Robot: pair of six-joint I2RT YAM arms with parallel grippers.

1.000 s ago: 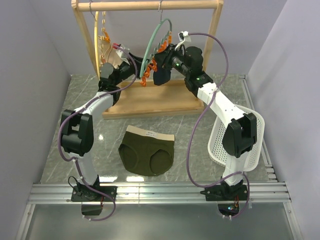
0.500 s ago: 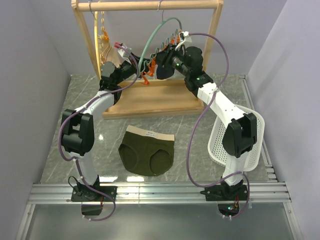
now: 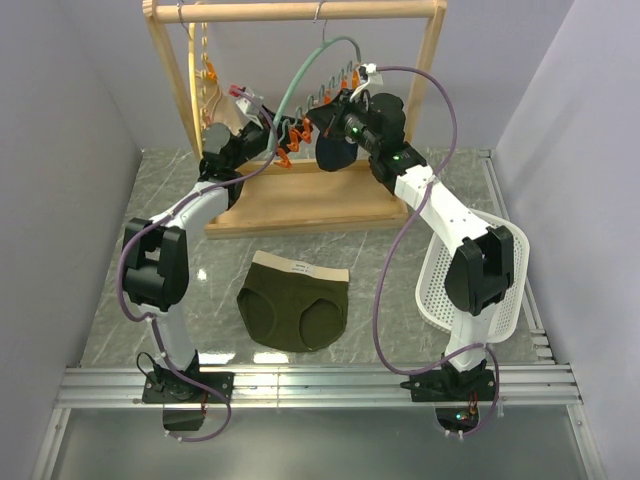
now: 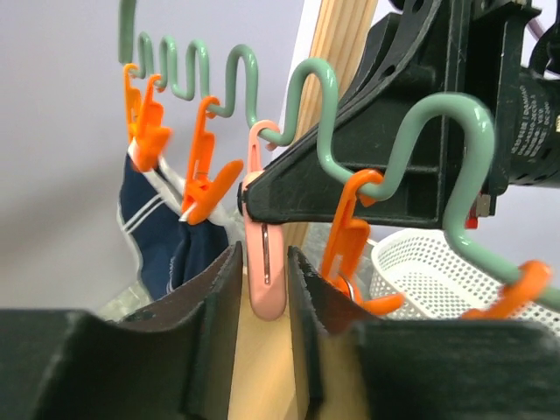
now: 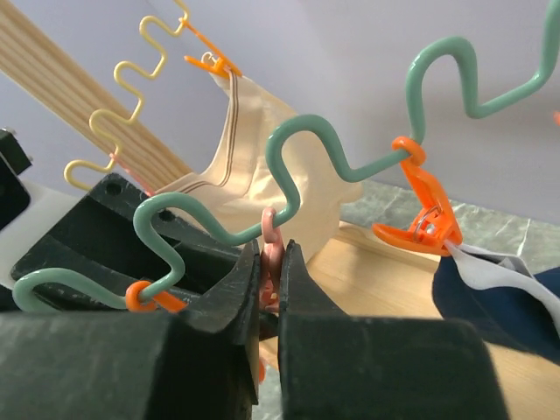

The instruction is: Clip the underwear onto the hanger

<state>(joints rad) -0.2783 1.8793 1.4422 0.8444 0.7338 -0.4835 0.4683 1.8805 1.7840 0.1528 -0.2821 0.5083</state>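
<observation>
Hanging about as high as before, the hanger [image 4: 455, 98] has its pink clip [image 4: 265, 236] pinched in the right gripper [image 5: 269, 262], left gripper [image 4: 262, 262] jaws spread astride it; advise steadying that clip, the underwear [image 3: 295, 305] lying unfetched on the surface [image 3: 400, 260] well below the hanger.

White arms [image 3: 195, 210], black joints [image 3: 155, 268] — purple cables [image 3: 383, 300] looped alongside.

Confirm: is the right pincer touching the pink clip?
Touching. Right wrist view: right pincer closed on pink clip, pressed against both its sides.
</observation>
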